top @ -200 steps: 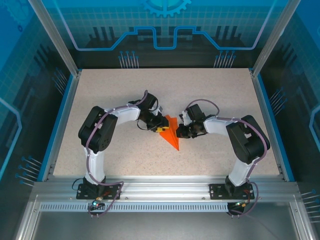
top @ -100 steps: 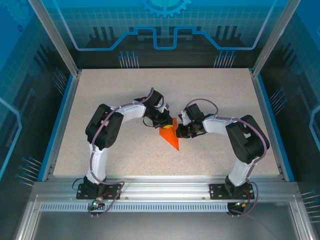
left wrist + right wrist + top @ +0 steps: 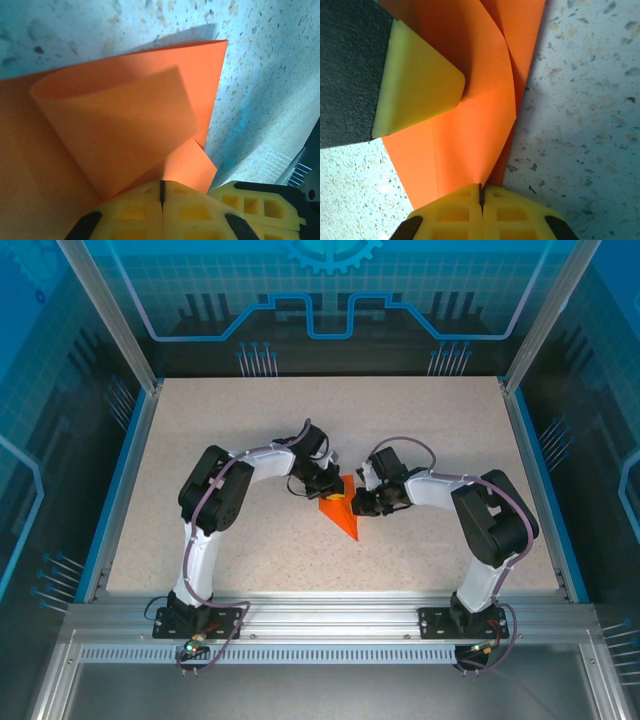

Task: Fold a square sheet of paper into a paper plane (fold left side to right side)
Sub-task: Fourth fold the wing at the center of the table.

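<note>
While my left gripper (image 3: 327,487) and right gripper (image 3: 362,503) clench the paper (image 3: 345,520) from either side, its tip points toward me.

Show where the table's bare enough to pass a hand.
Free on the table: far strip along the back wall; near strip along the front rail. Crowded: centre, left gripper and right gripper both at the orange paper.

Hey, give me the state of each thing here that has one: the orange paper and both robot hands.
orange paper: partly folded to a pointed shape, one flap curled up, lying on the table.
left hand: shut, pinching the curled flap.
right hand: shut, tips at the paper's edge; whether it pinches the paper is unclear.
</note>
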